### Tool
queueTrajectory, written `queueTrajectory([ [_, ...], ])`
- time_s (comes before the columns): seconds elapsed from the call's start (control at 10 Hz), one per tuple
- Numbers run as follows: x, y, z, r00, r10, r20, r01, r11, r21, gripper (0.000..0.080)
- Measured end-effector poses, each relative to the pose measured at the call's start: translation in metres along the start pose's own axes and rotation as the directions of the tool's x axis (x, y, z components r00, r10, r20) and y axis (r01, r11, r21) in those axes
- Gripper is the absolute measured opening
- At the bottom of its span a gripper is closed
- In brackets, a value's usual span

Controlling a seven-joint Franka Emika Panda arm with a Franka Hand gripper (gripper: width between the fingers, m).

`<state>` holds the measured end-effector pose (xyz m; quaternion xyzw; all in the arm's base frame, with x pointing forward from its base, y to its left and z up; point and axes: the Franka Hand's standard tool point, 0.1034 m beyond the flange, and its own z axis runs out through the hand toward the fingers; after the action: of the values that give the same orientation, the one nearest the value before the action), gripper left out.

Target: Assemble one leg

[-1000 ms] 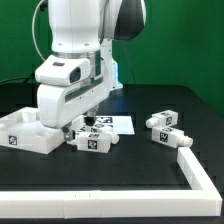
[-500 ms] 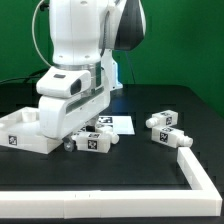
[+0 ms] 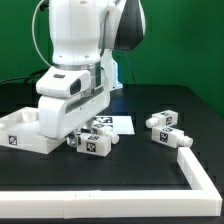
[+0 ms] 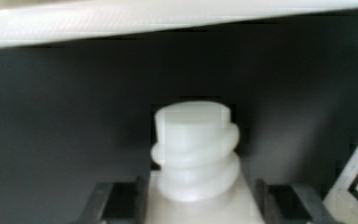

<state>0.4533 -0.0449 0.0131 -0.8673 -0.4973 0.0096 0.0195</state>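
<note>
The leg point(image 4: 195, 150) is a stubby white plastic peg, square-bodied, with a screw thread at its narrower rounded end. It lies on the matte black tabletop point(image 3: 120, 165) just beside a rimmed white panel point(image 3: 22, 131), its square tags showing in the exterior view point(image 3: 97, 144). A green backdrop stands behind. The arm bends low, with the gripper point(image 4: 197, 205) down at the tabletop. The jaws flank the leg closely; they grip it.
</note>
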Motion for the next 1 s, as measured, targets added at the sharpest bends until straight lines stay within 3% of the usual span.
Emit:
queueTrajectory([
  [0.2,-0.004,0.010,-0.004,1.000,0.008,0.010,-0.008,1.000,0.012,0.0285],
  [0.3,-0.006,0.036,-0.018,1.000,0.018,0.018,-0.018,1.000,0.006,0.0285],
  [0.4,-0.006,0.061,-0.034,1.000,0.018,0.024,-0.018,1.000,-0.014,0.0285],
  [0.6,-0.011,0.083,-0.048,0.999,0.016,0.028,-0.015,0.999,-0.029,0.0285],
  [0.7,-0.019,0.092,-0.052,1.000,0.014,0.023,-0.013,0.999,-0.053,0.0285],
  [0.8,-0.026,0.089,-0.048,1.000,0.024,0.019,-0.023,0.997,-0.069,0.0285],
  [1.0,-0.023,0.087,-0.047,1.000,0.020,0.021,-0.018,0.998,-0.059,0.0285],
])
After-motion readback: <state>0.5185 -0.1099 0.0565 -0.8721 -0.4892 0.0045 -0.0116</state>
